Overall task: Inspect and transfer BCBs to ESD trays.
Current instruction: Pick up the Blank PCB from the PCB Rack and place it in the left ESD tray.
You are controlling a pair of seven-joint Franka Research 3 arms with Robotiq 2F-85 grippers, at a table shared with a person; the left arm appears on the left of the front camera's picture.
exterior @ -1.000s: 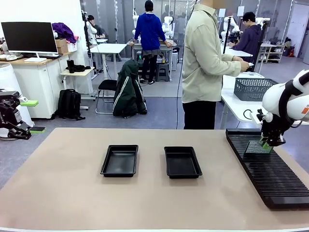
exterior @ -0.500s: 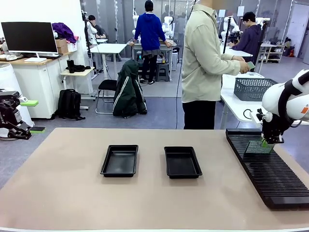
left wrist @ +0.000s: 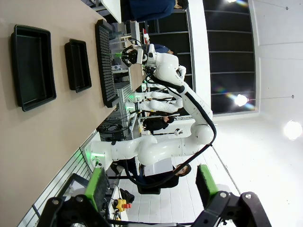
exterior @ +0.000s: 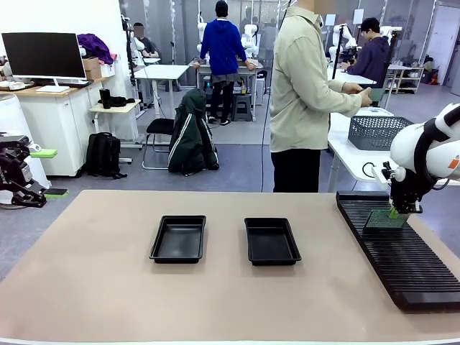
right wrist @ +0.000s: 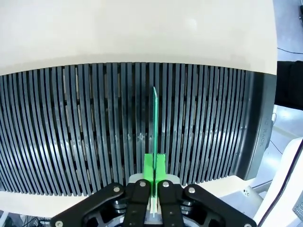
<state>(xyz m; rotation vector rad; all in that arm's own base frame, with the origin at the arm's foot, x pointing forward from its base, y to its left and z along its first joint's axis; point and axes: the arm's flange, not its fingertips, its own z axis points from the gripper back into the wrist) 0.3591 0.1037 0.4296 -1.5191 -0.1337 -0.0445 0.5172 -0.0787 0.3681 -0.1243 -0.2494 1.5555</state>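
Observation:
Two black ESD trays (exterior: pixel 177 238) (exterior: pixel 272 241) lie side by side mid-table, both with nothing in them; the left wrist view shows them too (left wrist: pixel 32 66) (left wrist: pixel 78 64). At the right, a green BCB (exterior: pixel 383 219) stands on edge in the black slotted rack (exterior: pixel 395 251). My right gripper (exterior: pixel 394 211) is shut on its top edge. In the right wrist view the board (right wrist: pixel 155 123) runs edge-on away from the shut gripper (right wrist: pixel 154 176), over the rack's slots (right wrist: pixel 85 127). My left gripper (exterior: pixel 18 183) hangs off the table's left edge, open and holding nothing (left wrist: pixel 151 189).
A person in a pale shirt (exterior: pixel 305 93) stands at the far side, hands raised over a grey mesh basket (exterior: pixel 377 131) on a white side table. Bare tabletop surrounds the trays. A monitor desk, chair and backpack stand beyond the table's left.
My right gripper's fingers have closed the last bit onto the board in the rack. The person's hands have shifted slightly near the basket. The left arm has not moved.

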